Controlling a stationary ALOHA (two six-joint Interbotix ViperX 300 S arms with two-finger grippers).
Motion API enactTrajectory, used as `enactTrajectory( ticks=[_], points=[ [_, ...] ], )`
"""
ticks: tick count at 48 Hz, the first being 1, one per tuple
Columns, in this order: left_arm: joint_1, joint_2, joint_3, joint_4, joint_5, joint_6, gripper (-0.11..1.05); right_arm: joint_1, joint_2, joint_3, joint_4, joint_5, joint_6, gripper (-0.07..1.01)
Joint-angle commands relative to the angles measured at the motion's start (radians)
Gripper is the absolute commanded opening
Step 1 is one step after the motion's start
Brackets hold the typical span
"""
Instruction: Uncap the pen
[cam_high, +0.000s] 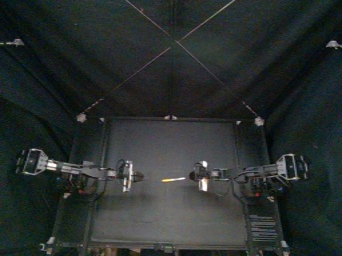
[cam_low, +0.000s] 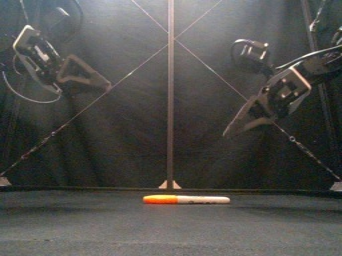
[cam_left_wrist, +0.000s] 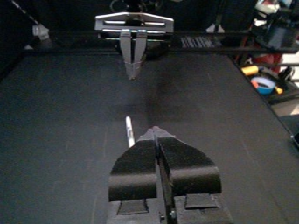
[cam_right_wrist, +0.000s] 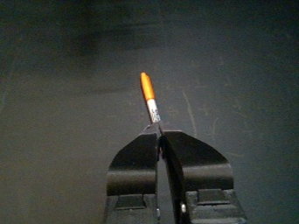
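Black table (cam_high: 160, 215) bears one pen (cam_low: 187, 199) between left gripper (cam_high: 126, 182) and right gripper (cam_high: 201, 180).

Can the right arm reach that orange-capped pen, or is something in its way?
Probably yes: the pen lies in the open, and the right gripper hangs raised close by, pointing at it, nothing between. Its jaws are shut and must open first.

From above, the pen (cam_high: 170, 181) is a mere sliver, but cap and barrel can be told apart. In the right wrist view its near end is hidden behind the right pincer (cam_right_wrist: 153, 128). In the left wrist view its far end is white, so the near end holds the cap. Up front, left arm (cam_low: 40, 50) and right arm (cam_low: 287, 75) run off the edges
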Motion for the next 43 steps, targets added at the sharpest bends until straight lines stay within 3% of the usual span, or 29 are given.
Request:
enactTrajectory(
  ticks=[1,9,15,22,32,43],
  points=[
    [-0.005,0.066,-0.041,0.0,-0.012,-0.0015,0.43,-0.008,0.095,-0.064,-0.002,-0.009,0.002,0.45],
    [-0.006,0.129,-0.061,0.0,-0.012,0.0,0.63,-0.015,0.198,-0.115,-0.002,-0.009,0.002,0.73],
    [-0.006,0.152,-0.069,0.0,-0.011,-0.0015,0.76,-0.021,0.249,-0.135,-0.002,-0.009,-0.005,0.86],
    [-0.005,0.158,-0.071,-0.002,-0.012,-0.0031,0.86,-0.025,0.29,-0.146,-0.003,-0.005,-0.005,0.85],
    [-0.006,0.158,-0.08,-0.002,-0.011,-0.0031,0.87,-0.023,0.341,-0.153,-0.003,-0.002,-0.003,0.8],
    [-0.006,0.163,-0.103,-0.014,-0.009,-0.0061,0.87,-0.02,0.348,-0.155,-0.003,0.034,-0.009,0.6]
  ],
)
